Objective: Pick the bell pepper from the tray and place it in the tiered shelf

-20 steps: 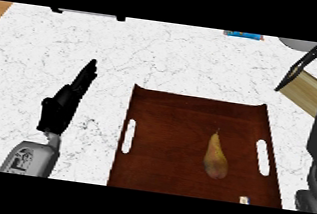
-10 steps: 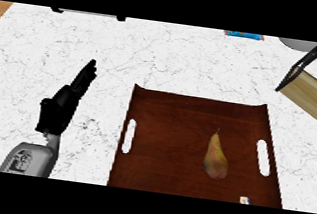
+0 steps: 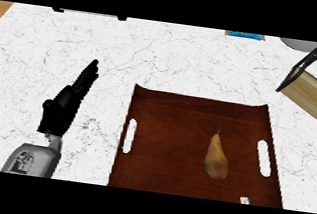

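Although called a bell pepper, the slim, pear-shaped yellow-brown fruit (image 3: 217,158) on the dark wooden tray (image 3: 173,131), right of the straight-fingered left hand (image 3: 68,102), looks light, smooth, best grasped mid-body.

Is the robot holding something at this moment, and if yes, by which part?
Nothing is held. The left hand lies open on the counter, left of the tray. The bell pepper lies untouched on the tray. The right hand is not in view.
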